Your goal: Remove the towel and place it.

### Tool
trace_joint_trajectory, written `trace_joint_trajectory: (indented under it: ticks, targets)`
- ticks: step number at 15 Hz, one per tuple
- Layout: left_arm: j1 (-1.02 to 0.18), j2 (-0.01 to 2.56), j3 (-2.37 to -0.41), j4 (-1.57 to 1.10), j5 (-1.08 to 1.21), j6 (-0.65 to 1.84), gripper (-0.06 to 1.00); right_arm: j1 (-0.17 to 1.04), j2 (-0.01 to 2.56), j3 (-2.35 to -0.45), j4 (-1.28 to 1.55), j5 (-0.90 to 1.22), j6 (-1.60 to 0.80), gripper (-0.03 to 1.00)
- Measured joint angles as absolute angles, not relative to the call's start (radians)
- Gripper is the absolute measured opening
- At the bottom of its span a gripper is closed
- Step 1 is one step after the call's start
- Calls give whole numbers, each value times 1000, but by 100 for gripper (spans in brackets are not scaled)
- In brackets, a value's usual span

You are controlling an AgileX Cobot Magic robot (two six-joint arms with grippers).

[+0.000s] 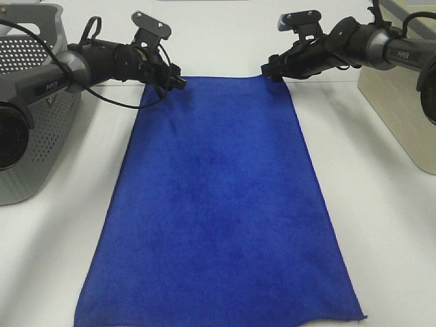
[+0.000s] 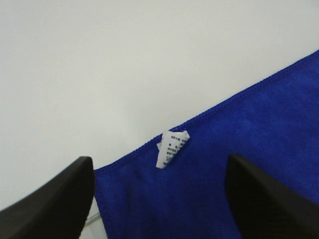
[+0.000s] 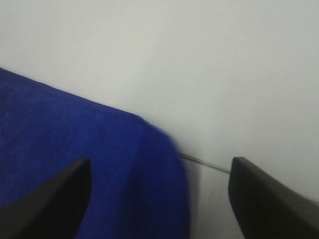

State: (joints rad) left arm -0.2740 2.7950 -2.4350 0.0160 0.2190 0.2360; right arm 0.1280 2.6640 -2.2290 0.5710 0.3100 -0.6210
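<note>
The towel (image 1: 218, 204) is lying flat on the table (image 1: 381, 204); both grippers, left (image 1: 178, 80) and right (image 1: 270, 70), are standing wide, holding nothing. Lifting carelessly could snag a corner.

High camera looks down over whole table (image 1: 204, 41); wrist cameras close on far towel (image 1: 218, 204) corners.

Bright, even overhead light washes the white table (image 1: 225, 41) pale, with only soft shadows. The right wrist picture is blurred; the towel (image 3: 75, 164) edge there smears.
</note>
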Motion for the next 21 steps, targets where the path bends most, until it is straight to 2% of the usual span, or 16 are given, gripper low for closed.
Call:
trace_joint_trajectory:
  ticks: [2,6,7,9,12,18,21]
  targets:
    - [-274,2794,-2435,17,260,236,72,126,2657,-2229,572,347,-621,82]
    - [-274,2717,-2435,16,524,214,72,126,2579,-2227,566,489,-611,83]
    - [-274,2695,-2435,16,572,204,72,125,2540,-2227,560,559,-585,83]
    - [-274,2543,-2435,0,900,137,72,125,2393,-2227,470,847,-412,84]
    - [-274,2420,-2435,-9,1181,78,72,125,2251,-2227,370,1145,-222,84]
    - [-274,2324,-2436,0,1211,-21,72,125,2106,-2227,192,1216,-61,84]
    - [-196,2244,-2436,0,1215,-12,72,72,2064,-2227,166,1217,-52,84]
